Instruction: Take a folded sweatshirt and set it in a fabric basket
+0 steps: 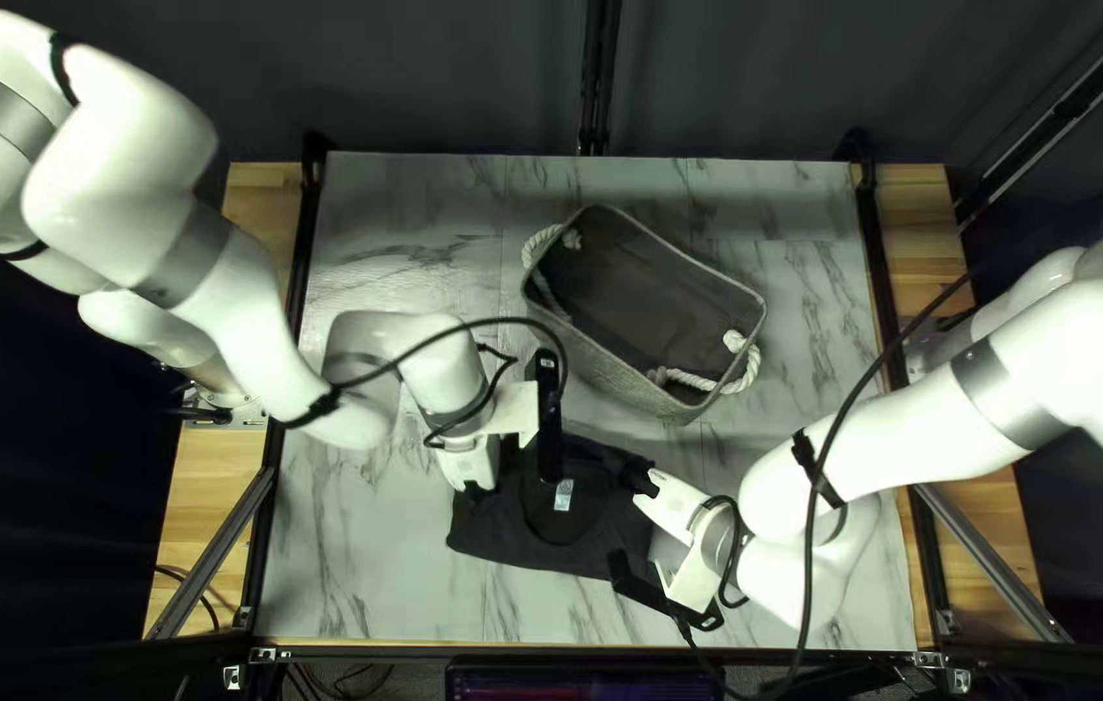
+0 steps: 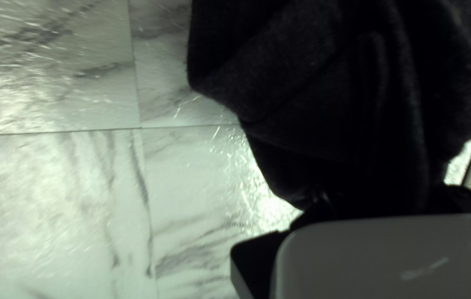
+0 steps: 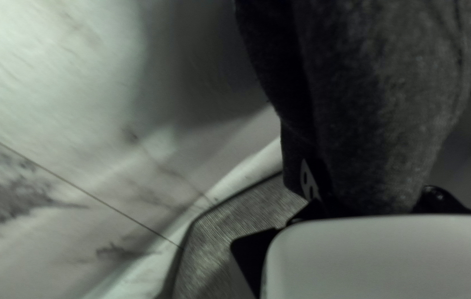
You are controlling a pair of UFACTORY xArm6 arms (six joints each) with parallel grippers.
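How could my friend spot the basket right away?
Find the marble-patterned table, then look toward its far edge, near the dark curtain. The gray fabric basket stands there, open on top. It has white rope handles; the black sweatshirt nearby doesn't.

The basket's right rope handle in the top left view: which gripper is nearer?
Right gripper: below and left of the handle. Left gripper: farther off, at the sweatshirt's left end.
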